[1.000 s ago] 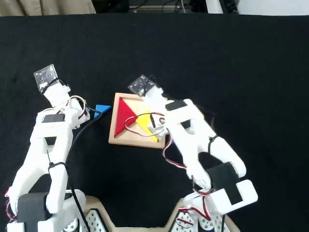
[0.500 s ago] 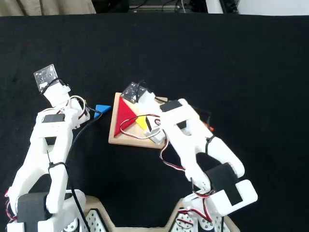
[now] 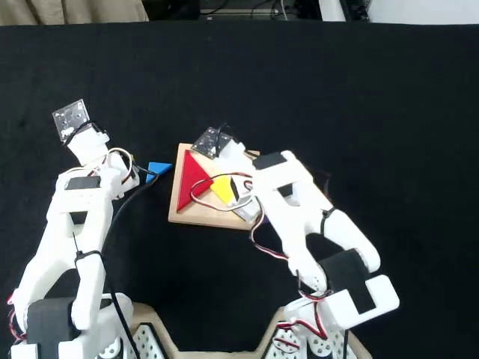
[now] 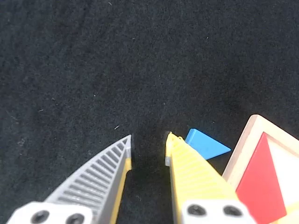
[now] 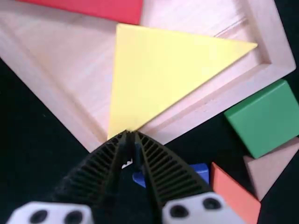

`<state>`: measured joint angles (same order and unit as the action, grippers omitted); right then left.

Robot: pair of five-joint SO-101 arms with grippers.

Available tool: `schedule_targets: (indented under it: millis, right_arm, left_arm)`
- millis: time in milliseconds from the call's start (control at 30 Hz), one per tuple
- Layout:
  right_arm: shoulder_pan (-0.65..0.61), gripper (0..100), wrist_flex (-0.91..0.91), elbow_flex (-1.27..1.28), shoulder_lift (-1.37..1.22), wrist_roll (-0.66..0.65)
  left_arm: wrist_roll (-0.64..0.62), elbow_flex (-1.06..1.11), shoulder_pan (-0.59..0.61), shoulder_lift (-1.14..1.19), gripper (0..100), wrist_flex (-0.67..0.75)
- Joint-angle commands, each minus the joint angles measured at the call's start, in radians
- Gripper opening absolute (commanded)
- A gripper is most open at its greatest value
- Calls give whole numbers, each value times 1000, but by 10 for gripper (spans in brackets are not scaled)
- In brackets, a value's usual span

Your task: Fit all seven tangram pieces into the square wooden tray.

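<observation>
The square wooden tray point(image 3: 182, 212) lies mid-table and holds a red triangle point(image 3: 193, 178) and a yellow triangle point(image 3: 222, 191). My right arm point(image 3: 278, 179) leans over the tray's right side. In its wrist view the right gripper point(image 5: 127, 135) is shut, its tip at a corner of the yellow triangle point(image 5: 154, 79) by the tray wall point(image 5: 60, 116). A small blue triangle point(image 3: 157, 170) lies on the cloth just left of the tray. My left gripper point(image 4: 149, 139) is open beside the blue triangle point(image 4: 205, 144), its fingertips a little above the cloth.
Outside the tray wall in the right wrist view lie a green block point(image 5: 264, 119), a blue piece point(image 5: 198, 171), an orange triangle point(image 5: 233, 191) and a tan triangle point(image 5: 273, 165). Black cloth covers the table, with wide free room at the back and right.
My right arm has swung a little left over the tray, then eased back, and the yellow triangle has shifted slightly toward the red one. The left arm has kept still.
</observation>
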<state>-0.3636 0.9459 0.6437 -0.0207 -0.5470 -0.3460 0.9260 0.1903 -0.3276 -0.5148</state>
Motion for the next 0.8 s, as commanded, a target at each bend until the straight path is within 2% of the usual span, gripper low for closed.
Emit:
schedule_targets:
  millis: [0,167,333,600,767]
  right_arm:
    - [-26,11,6,-8,-33,-11]
    - [-104,11,28,-4,-33,-12]
    - [-129,11,48,-5,-33,-14]
    - [-25,11,71,-4,-39,-97]
    - [-126,11,112,18,-42,-118]
  left_arm:
    - [12,-12,-8,-6,130,15]
    - [12,-12,-10,-6,130,15]
    - [12,-12,-10,-6,130,15]
    - [12,-12,-7,-6,130,15]
    - [12,-12,-7,-6,130,15]
